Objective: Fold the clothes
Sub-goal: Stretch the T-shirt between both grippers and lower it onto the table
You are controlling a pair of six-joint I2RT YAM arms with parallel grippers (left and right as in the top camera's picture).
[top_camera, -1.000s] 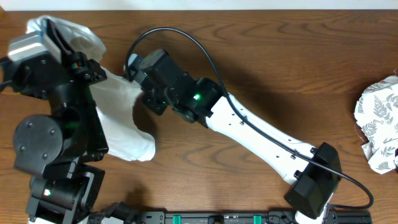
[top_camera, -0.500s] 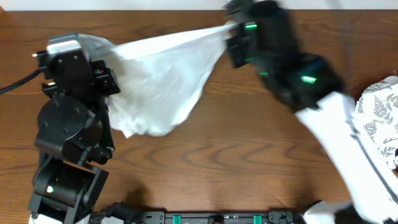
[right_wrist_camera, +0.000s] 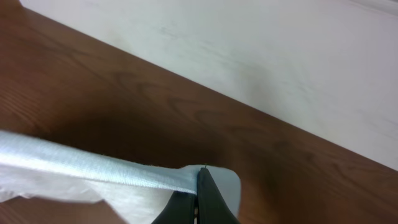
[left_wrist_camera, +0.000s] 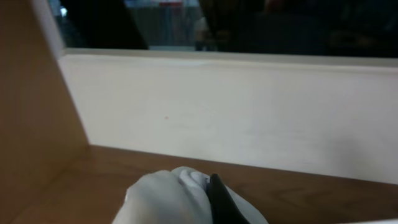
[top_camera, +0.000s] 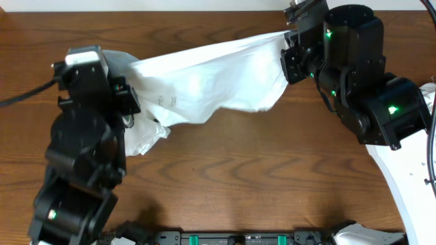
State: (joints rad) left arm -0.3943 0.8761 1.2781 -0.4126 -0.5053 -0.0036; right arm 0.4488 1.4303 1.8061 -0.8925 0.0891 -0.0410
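Shirt stretched between my two arms, hanging as a broad white sheet above the far half of the tabletop. Left jaws: closed on a bunched end of the shirt, over the tabletop's left side; in the left wrist view the fabric wraps around one dark fingertip. Right jaws: pinched shut on a hemmed edge of the shirt, near the tabletop's far edge and right of its middle; in the right wrist view the hem runs taut away from the fingertips. Lower edge of the shirt: sagging in loose folds, with a crumpled lobe beside my left arm; I cannot tell whether that lobe touches the tabletop. White wall: bordering the tabletop's far edge.
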